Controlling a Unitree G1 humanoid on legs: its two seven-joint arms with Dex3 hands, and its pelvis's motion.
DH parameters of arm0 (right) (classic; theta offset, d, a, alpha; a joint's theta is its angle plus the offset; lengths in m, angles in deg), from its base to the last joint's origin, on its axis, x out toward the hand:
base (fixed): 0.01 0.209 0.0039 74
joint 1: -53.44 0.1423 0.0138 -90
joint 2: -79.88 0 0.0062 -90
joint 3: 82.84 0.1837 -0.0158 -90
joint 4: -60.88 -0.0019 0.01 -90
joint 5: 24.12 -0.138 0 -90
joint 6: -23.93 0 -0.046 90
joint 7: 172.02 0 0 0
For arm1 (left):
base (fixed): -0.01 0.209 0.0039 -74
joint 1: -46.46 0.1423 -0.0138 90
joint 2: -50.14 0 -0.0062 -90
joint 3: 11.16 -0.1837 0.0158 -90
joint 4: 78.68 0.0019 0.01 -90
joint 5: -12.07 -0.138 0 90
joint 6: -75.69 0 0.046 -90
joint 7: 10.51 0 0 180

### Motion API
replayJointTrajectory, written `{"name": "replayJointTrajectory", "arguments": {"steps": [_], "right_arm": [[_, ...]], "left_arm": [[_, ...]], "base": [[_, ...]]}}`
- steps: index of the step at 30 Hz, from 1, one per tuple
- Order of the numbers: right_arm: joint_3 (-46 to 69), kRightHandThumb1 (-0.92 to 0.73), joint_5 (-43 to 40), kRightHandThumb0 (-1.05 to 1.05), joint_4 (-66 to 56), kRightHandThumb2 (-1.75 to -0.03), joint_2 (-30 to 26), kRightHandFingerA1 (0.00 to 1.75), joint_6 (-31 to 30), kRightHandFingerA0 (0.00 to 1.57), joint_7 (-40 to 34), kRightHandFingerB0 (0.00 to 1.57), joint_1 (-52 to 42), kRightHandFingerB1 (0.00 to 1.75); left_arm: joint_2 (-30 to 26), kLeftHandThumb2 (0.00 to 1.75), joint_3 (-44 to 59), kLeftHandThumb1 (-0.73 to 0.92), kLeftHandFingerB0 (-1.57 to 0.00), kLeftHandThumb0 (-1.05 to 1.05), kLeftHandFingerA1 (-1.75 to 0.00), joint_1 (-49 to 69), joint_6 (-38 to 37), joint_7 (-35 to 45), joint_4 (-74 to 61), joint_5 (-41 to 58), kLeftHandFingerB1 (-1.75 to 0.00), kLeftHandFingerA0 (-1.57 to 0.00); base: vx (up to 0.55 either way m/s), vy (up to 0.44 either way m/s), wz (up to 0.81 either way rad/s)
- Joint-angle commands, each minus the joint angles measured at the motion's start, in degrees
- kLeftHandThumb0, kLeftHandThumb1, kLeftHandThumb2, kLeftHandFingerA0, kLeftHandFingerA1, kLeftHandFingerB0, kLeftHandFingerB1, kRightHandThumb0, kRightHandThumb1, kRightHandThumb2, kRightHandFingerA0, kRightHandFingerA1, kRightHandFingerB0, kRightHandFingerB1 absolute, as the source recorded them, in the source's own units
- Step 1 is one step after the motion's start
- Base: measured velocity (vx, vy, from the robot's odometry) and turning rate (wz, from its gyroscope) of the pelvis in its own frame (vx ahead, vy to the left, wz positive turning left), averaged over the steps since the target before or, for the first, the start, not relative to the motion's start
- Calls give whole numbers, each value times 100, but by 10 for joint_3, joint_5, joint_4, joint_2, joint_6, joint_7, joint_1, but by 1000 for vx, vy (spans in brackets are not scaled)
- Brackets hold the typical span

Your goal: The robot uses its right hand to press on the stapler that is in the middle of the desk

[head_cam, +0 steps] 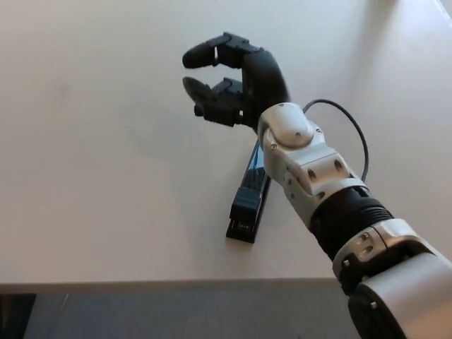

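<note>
A black stapler (248, 201) lies flat near the middle of a pale desk (106, 176), its long axis running from about 7 o'clock to 1 o'clock. The near end, with a faint trace of red at its tip, points toward the desk's front edge. The far end is hidden beneath the robot's white wrist, so its full length cannot be made out.

The robot's right hand (236, 81) reaches in from the 5 o'clock corner, the forearm crossing above the stapler's upper half. The hand itself sits beyond the stapler, at about 12 o'clock from it. Its fingers (208, 53) are curled but spread apart, with a clear gap between the upper finger and the lower digit, and they close on nothing. Whether any part of the hand or wrist touches the stapler cannot be told from this angle, since the wrist blocks the spot where they overlap.

A thin black cable (353, 134) loops out from the wrist at 3 o'clock and disappears behind the forearm. The arm's grey-and-white segments and a black collar fill the lower right, cut off by the picture's edge.

Along the bottom, a strip of grey floor (176, 311) shows below the desk's front edge, with a dark shape in the 7 o'clock corner too cropped to identify.
</note>
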Motion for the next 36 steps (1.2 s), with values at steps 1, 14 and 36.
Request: {"name": "replayJointTrajectory", "arguments": {"steps": [1, 14, 36], "right_arm": [[-16, -63, 62, -9, 55, -52, 9, 175, 52, 67, -28, 54, 10, 166], [55, -64, 41, -14, 89, -54, 32, 175, 63, 70, -33, 53, -77, 163], [74, -62, 49, -25, 81, -59, 78, 166, 117, 78, 42, 63, -116, 148]], "left_arm": [[3, 116, -10, 61, -3, -36, -51, 10, 4, 0, -32, -4, -50, -5], [-1, 115, -22, 60, -2, -37, -50, 11, 35, 2, -72, -3, -49, -4], [-2, 117, -21, 62, -3, -36, -50, -7, 24, 5, -57, -1, -49, -4]], "base": [[0, 0, 0], [0, 0, 0], [0, 0, 0]]}}
